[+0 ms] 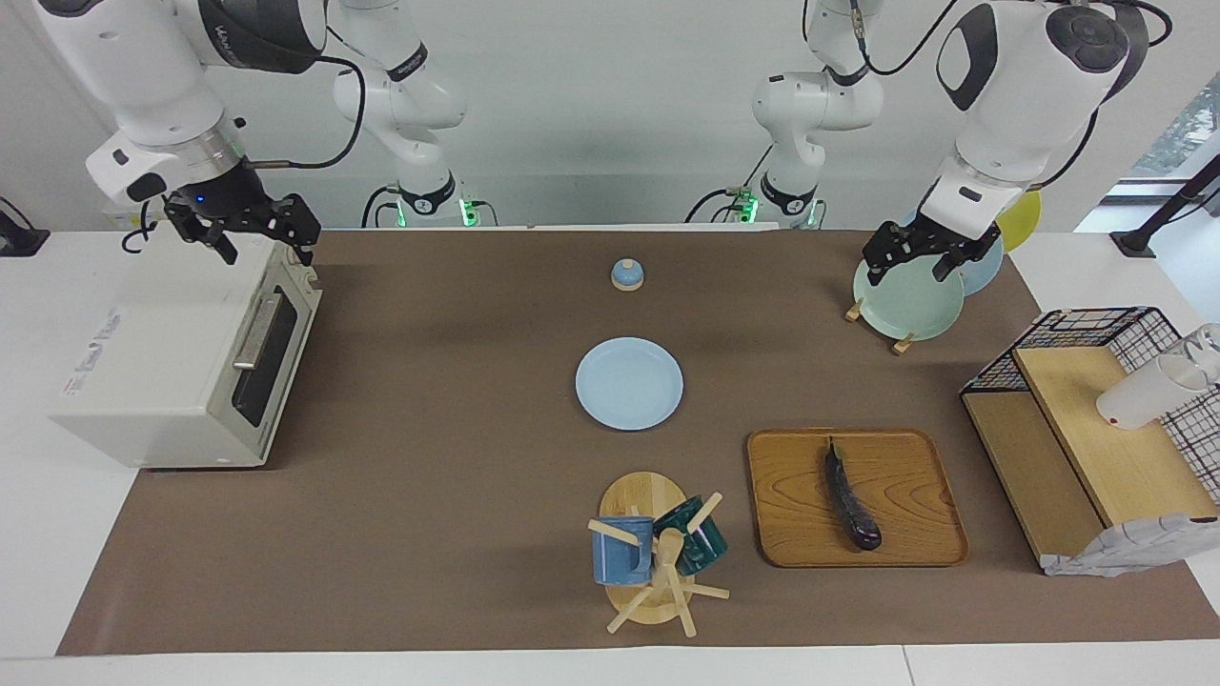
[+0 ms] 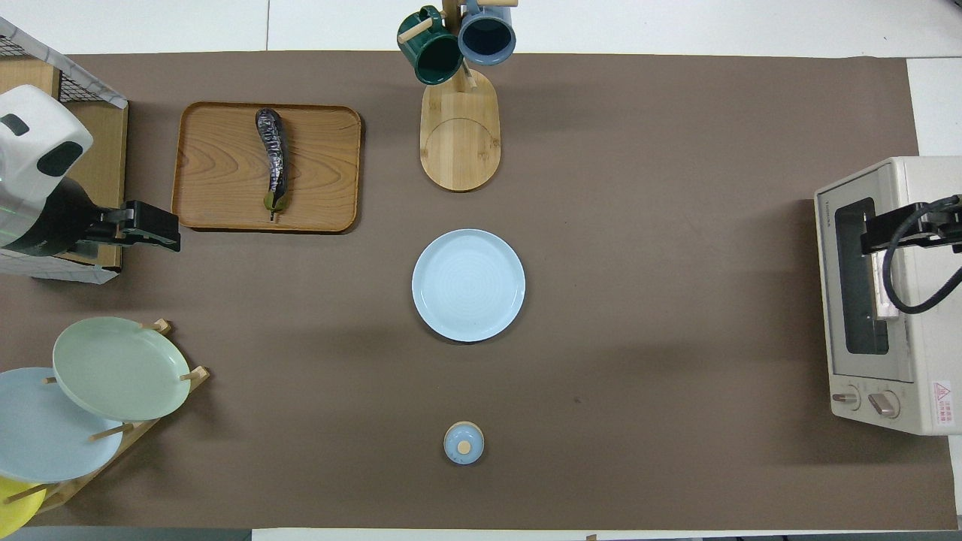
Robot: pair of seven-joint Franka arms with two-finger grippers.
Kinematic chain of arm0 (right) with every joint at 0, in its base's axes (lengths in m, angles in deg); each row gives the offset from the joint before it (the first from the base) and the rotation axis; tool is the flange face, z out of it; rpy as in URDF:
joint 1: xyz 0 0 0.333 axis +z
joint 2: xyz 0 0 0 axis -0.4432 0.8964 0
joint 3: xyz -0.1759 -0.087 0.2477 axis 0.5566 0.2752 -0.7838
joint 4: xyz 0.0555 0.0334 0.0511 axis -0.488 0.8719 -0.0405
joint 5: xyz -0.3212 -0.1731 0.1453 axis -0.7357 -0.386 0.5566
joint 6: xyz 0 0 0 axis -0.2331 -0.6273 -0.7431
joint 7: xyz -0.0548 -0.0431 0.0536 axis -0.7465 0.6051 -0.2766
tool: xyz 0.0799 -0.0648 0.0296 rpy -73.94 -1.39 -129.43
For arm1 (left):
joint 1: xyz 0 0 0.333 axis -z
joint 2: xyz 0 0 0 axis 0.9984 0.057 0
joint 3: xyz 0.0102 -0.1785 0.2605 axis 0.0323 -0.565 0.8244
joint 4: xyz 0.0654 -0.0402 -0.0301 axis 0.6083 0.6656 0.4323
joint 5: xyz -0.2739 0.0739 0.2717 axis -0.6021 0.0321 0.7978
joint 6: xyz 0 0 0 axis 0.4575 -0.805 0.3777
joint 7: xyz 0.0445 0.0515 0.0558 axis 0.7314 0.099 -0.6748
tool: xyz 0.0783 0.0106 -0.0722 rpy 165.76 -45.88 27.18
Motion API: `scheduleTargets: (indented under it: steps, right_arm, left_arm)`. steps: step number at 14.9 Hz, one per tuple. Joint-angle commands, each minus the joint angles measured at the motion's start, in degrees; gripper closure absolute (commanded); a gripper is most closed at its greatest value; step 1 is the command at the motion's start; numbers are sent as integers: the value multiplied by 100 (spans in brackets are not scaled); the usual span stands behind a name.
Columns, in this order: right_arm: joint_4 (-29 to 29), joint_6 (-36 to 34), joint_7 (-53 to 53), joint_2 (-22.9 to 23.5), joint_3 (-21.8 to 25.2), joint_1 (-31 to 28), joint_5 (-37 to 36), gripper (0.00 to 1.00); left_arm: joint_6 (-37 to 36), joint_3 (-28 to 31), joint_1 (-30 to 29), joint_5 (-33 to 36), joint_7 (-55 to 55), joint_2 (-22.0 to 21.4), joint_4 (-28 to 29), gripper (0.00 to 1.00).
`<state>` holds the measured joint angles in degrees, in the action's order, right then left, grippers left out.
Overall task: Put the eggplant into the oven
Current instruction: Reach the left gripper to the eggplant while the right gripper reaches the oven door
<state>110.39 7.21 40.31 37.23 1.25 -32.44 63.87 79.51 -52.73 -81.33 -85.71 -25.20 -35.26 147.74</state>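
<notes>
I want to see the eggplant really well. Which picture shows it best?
The overhead view: the eggplant lies full length on the wooden tray, shiny skin and green stem end clear. The facing view shows the same eggplant darker, with less detail.

My two arms are glossy white rounded shells with dark grey joint caps and a silver ring at each wrist. Black cables loop from my upper links down to both black two-finger grippers, the left (image 1: 917, 255) and the right (image 1: 250, 233). Small green lights glow at my bases.
</notes>
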Motion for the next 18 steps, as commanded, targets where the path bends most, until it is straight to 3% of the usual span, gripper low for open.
scheduleTargets:
  steps: [1, 5, 10, 13, 14, 16, 18]
  right_arm:
    - [156, 157, -38, -104, -15, -38, 183, 0]
    - [147, 157, -20, -104, -15, -37, 183, 0]
    - [147, 157, -29, -113, -32, -20, 166, 0]
    - [173, 174, 23, -113, -32, -37, 174, 0]
    - [217, 279, 32, -130, -32, -37, 175, 18]
    - [252, 411, 442, -130, -32, -46, 166, 100]
    - [628, 612, 1014, -278, -32, -46, 175, 100]
  left_arm:
    - [-46, -51, -31, 67, 2, 53, -115, 0]
    - [15, -51, -66, 67, 20, 9, -62, 0]
    - [822, -51, -39, 67, -68, 26, 96, 0]
    - [912, -51, -48, -2, -68, 323, 44, 0]
    - [955, -51, -48, -73, -68, 491, -43, 0]
    - [1095, -51, -4, -108, -68, 991, -237, 0]
    - [1490, -51, -4, -300, -68, 1387, -308, 0]
